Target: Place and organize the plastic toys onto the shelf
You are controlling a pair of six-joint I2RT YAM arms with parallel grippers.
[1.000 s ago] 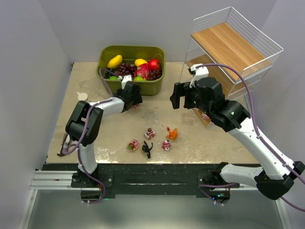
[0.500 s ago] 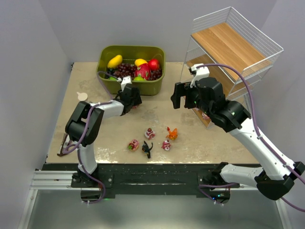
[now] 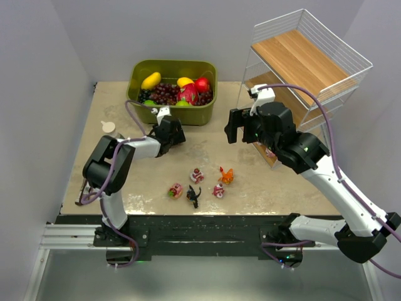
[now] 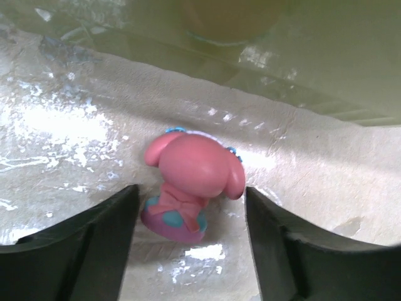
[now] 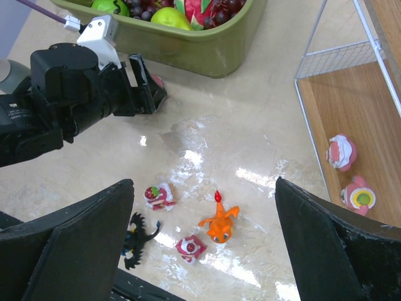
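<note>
You drew your left gripper point(image 4: 191, 195) back off the bin point(image 3: 188, 116); its jaws stood apart astride the pink toy point(image 4: 194, 168), unclamped. Right gripper point(image 5: 203, 188) hung open.

Eight plastic toys point(image 3: 218, 190): one orange creature point(image 3: 226, 175); one black spiky creature point(image 3: 193, 195); three small pink-red figurines point(image 3: 197, 175) on the desk point(image 3: 250, 188); one pink long-eared figurine point(image 4: 191, 182); two pink figurines point(image 5: 341, 152) on one shelf point(image 3: 301, 56); one green bin point(image 3: 188, 116).
</note>
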